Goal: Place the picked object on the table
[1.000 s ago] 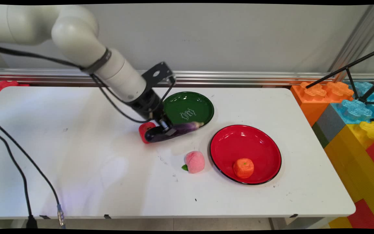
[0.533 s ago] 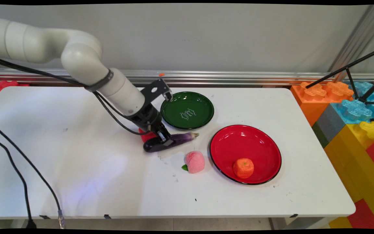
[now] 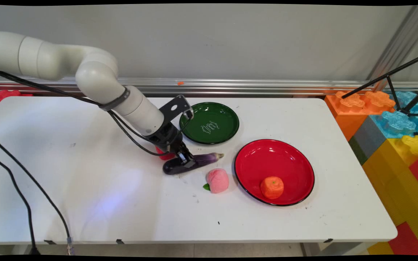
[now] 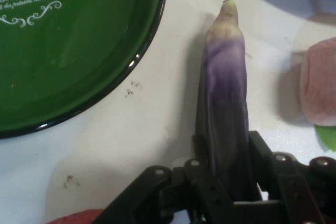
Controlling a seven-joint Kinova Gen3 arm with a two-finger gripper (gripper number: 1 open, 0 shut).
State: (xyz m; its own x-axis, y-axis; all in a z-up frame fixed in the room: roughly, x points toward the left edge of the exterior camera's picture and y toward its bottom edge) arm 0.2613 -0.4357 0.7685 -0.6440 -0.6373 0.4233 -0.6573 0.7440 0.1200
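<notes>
A: What's in the plates?
B: The red plate (image 3: 267, 159) holds an orange (image 3: 272, 187). The green plate (image 3: 227, 125) holds nothing.

A: And the gripper (image 3: 186, 161)?
B: It's pinching the eggplant (image 3: 205, 158) around its middle, one finger on each side. The eggplant lies on the table (image 3: 85, 181) just in front of the green plate, its pale tip pointing toward the red one.

A: Anything nearby?
B: A peach (image 3: 217, 180) sits near the eggplant, beside the red plate. A red thing (image 3: 162, 155) shows behind the gripper, mostly hidden.
</notes>
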